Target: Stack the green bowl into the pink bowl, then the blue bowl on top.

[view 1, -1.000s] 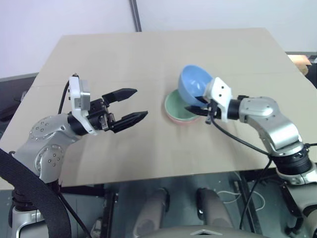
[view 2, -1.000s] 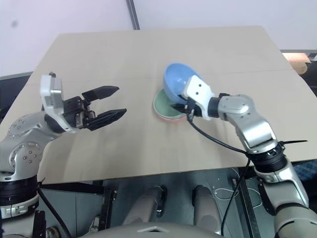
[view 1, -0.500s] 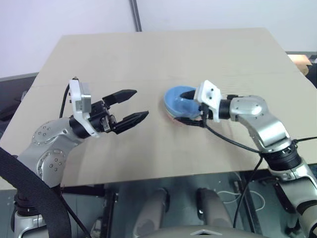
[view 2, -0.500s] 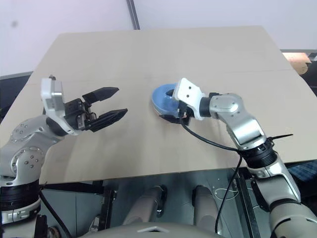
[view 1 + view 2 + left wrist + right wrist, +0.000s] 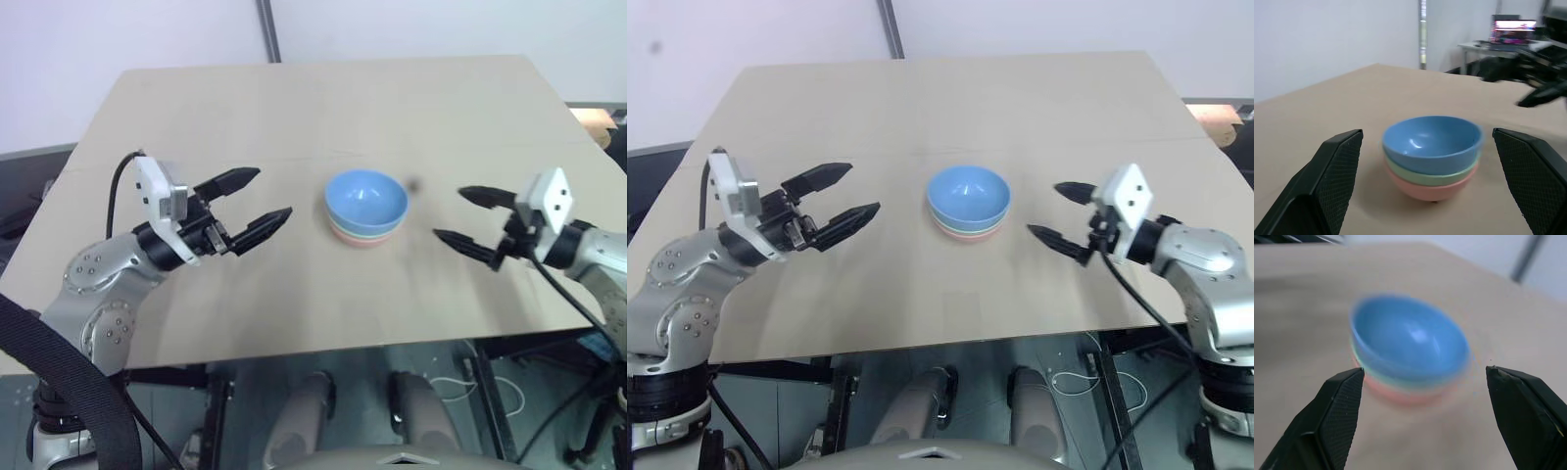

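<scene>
The three bowls stand nested in one stack at the middle of the table. The blue bowl (image 5: 365, 202) is on top, the green bowl (image 5: 1436, 177) shows as a thin band under it, and the pink bowl (image 5: 1431, 190) is at the bottom. My left gripper (image 5: 253, 201) hovers open to the left of the stack, pointing at it, with nothing between its fingers. My right gripper (image 5: 469, 217) is open and empty too, off to the right of the stack and apart from it.
The tan table (image 5: 294, 108) stretches wide behind and around the stack. A dark pole (image 5: 267, 29) rises behind its far edge. Some clutter (image 5: 596, 119) sits beyond the table's right edge.
My right gripper set the blue bowl down into the stack, opened, and drew back to the right. The left gripper stayed where it was, turning slightly.
</scene>
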Robot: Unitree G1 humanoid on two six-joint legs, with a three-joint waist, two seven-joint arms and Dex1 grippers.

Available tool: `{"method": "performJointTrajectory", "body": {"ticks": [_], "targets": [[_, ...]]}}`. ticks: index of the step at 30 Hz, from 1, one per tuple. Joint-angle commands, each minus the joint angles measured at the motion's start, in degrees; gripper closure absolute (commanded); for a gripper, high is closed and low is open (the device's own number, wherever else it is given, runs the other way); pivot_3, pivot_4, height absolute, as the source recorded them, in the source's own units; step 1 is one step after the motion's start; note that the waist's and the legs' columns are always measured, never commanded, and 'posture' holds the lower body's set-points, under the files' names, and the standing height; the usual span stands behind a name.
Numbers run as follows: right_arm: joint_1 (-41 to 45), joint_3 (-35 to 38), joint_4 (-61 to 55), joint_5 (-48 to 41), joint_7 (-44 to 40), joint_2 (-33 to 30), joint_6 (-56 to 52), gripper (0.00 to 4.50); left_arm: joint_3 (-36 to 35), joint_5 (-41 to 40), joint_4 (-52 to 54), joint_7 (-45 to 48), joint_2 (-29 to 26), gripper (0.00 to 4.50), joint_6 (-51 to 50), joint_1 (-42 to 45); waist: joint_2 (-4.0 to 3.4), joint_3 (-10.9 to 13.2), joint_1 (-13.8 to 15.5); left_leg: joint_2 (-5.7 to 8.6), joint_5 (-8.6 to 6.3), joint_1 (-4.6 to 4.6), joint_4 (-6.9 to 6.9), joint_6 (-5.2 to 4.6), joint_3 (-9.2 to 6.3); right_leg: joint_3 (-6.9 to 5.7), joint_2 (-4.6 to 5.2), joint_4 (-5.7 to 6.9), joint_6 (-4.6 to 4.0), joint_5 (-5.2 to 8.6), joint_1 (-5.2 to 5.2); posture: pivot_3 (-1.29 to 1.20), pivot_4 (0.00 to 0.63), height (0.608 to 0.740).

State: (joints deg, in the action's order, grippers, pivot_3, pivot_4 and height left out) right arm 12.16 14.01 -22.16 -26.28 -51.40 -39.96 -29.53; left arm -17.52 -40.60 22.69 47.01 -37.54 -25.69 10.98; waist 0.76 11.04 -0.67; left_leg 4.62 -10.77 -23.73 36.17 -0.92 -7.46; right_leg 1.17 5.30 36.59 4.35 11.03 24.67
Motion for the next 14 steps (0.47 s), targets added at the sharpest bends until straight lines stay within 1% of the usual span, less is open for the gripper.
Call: {"method": "performJointTrajectory", "body": {"ticks": [1, 3, 8, 11, 14], "targets": [[-3.56, 7.16, 2.29, -2.17, -2.92, -1.71, 5.41, 0.08, -2.60, 0.12, 3.38, -0.91, -0.63, 0.00, 1.59, -1.97, 0.00, 0.00, -0.05, -0.01, 0.00, 0.01, 0.00, 0.00, 0.03, 0.02, -0.01, 0.01, 0.03, 0.02, 0.00, 0.00, 0.150, 0.740], [-5.40, 8.48, 4.07, -1.20, -3.72, -2.82, 7.98, 0.08, -3.66, 1.95, 3.64, -1.46, -1.55, 0.00, 2.77, -3.54, 0.00, 0.00, -0.09, -0.04, 0.00, 0.02, 0.00, 0.00, 0.07, 0.03, -0.02, 0.00, 0.07, 0.06, -0.01, 0.00, 0.150, 0.740], [-6.00, 11.20, 7.88, -1.46, -5.74, -7.08, 9.66, 0.08, -7.52, -0.87, 3.78, -0.77, -6.57, 0.00, -2.70, -8.09, -0.02, 0.00, -0.08, -0.13, 0.00, 0.04, 0.01, -0.01, 0.19, 0.11, -0.05, 0.01, 0.04, 0.10, 0.00, 0.00, 0.150, 0.740], [-5.86, 12.23, 9.29, -2.10, -6.68, -9.43, 9.35, 0.08, -10.46, -2.04, 3.98, 0.11, -7.91, 0.00, -3.58, -10.75, -0.01, 0.00, 0.04, -0.14, -0.02, 0.02, 0.02, -0.02, 0.18, 0.08, -0.04, -0.01, 0.04, 0.11, 0.00, 0.00, 0.150, 0.740], [-6.17, 11.92, 9.78, -1.95, -7.34, -10.90, 9.34, 0.08, -11.59, -2.45, 4.21, 1.34, -8.66, 0.00, -3.91, -13.13, -0.02, 0.01, 0.07, -0.15, -0.02, 0.00, 0.01, -0.02, 0.17, 0.08, -0.03, -0.02, 0.04, 0.11, 0.00, 0.00, 0.150, 0.740]]}}
